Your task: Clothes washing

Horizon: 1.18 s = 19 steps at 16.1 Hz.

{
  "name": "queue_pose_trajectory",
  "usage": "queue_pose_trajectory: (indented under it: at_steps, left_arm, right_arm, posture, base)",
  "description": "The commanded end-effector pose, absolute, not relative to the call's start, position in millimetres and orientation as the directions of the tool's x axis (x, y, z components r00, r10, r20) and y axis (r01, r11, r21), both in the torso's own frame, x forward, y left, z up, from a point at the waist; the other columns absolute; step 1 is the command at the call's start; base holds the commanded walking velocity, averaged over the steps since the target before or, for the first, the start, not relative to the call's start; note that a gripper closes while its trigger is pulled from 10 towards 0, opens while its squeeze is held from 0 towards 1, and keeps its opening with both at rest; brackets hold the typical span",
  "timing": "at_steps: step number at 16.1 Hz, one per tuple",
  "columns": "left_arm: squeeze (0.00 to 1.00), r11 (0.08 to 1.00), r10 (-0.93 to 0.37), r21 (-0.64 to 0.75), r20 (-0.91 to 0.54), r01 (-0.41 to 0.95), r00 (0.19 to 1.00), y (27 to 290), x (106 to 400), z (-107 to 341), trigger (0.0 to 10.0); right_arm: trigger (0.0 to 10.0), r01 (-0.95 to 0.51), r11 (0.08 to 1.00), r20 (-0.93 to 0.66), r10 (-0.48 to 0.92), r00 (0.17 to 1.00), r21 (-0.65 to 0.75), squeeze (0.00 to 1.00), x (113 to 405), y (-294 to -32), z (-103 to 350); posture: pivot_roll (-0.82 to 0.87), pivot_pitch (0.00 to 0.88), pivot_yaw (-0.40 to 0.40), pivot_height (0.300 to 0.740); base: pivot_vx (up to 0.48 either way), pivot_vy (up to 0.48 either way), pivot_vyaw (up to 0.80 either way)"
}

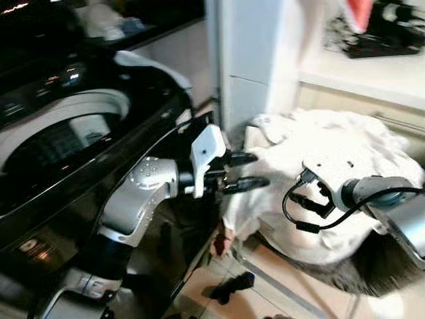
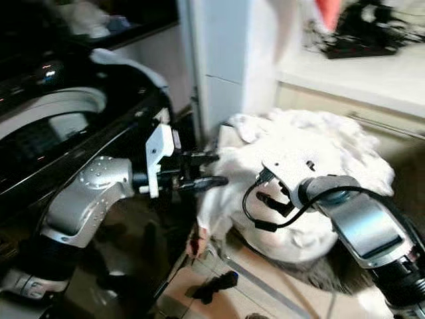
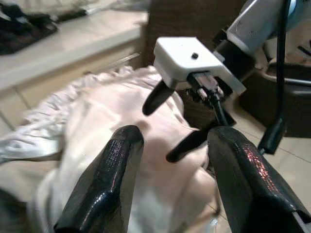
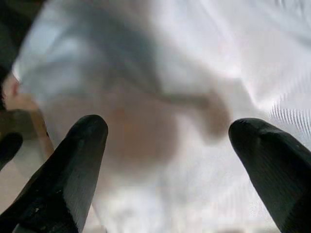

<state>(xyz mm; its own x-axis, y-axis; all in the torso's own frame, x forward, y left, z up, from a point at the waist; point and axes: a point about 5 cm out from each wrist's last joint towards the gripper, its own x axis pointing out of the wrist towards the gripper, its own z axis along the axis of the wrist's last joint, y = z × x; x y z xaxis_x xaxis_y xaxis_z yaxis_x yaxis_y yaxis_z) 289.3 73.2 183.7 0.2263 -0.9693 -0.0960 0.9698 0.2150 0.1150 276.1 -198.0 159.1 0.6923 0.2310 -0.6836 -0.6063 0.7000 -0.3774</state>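
— Where's your laundry?
— The white clothes (image 1: 332, 153) are heaped just right of the washing machine (image 1: 73, 133), above the tiled floor (image 1: 265, 279).
— And your grippers?
— Your left gripper (image 1: 247, 171) reaches out from beside the machine, fingers apart, tips at the pile's left edge. Your right gripper (image 4: 165, 141) points into the cloth, fingers spread wide, nothing clamped.
— Anything else?
— A small dark item (image 1: 229, 286) lies on the floor below.

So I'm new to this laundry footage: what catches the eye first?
A big heap of white laundry in front of the robot, beside the dark washing machine on its left. Both claws are open and aimed at it: the left claw at the heap's edge, the right claw close over the cloth.
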Motion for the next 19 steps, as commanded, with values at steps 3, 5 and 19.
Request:
queue_pose_trajectory:
  at_steps: [3, 5, 19]
  left_arm:
    - [0.00, 0.180, -0.972, 0.117, -0.129, 0.977, 0.194, 77.4, 282.8, 182.7, 10.0]
    - [0.00, 0.212, -0.966, 0.118, -0.123, 0.970, 0.227, 79.6, 283.5, 182.7, 10.0]
    - [0.00, 0.486, -0.873, 0.082, 0.002, 0.870, 0.487, 91.0, 287.1, 183.7, 10.0]
  right_arm:
    - [9.8, -0.645, 0.651, -0.693, 0.245, 0.678, -0.400, 0.00, 277.6, -197.9, 144.1]
    - [2.0, -0.654, 0.625, -0.664, 0.275, 0.695, -0.426, 0.00, 282.1, -198.0, 141.1]
    - [0.0, -0.701, 0.538, -0.529, 0.464, 0.710, -0.469, 0.00, 309.7, -182.6, 160.2]
  posture:
    - [-0.09, 0.000, 0.107, 0.740]
    - [-0.09, 0.000, 0.099, 0.740]
    - [0.00, 0.000, -0.014, 0.740]
  base:
    - [0.000, 0.000, 0.00]
    - [0.000, 0.000, 0.00]
    - [0.000, 0.000, 0.00]
